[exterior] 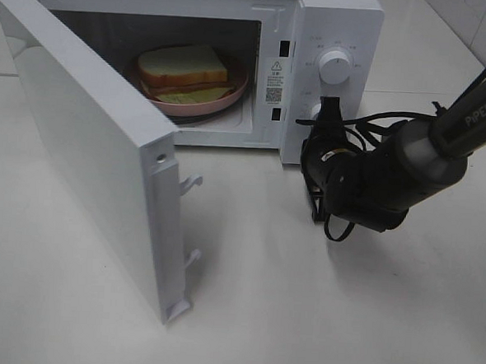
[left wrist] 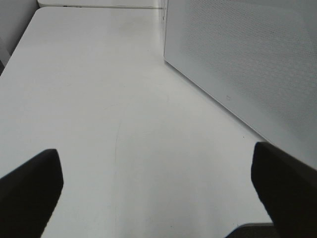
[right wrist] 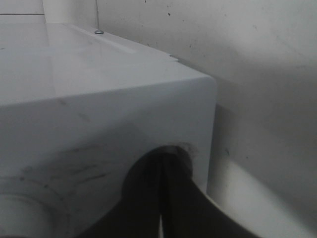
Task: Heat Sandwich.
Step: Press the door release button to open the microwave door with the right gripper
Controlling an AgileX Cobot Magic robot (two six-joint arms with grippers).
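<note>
The microwave (exterior: 339, 23) looks smooth and glossy, the sandwich (exterior: 184, 63) soft and matt

The exterior high camera looks down from the near side onto the microwave (exterior: 355, 40) and the table (exterior: 301, 317). The left wrist camera faces low across the table toward a white dotted panel (left wrist: 247, 59). The right wrist camera sits very close against the microwave's right front corner, also seen from above.

White on the microwave (exterior: 339, 31) and the desk (exterior: 301, 317), fine dotted mesh across the door (left wrist: 237, 54) — white bread, tan crust and pink-red layer in the sandwich (exterior: 184, 67), pink plate (exterior: 232, 97), black left end effector (left wrist: 158, 188) and right end effector (exterior: 328, 115).
</note>
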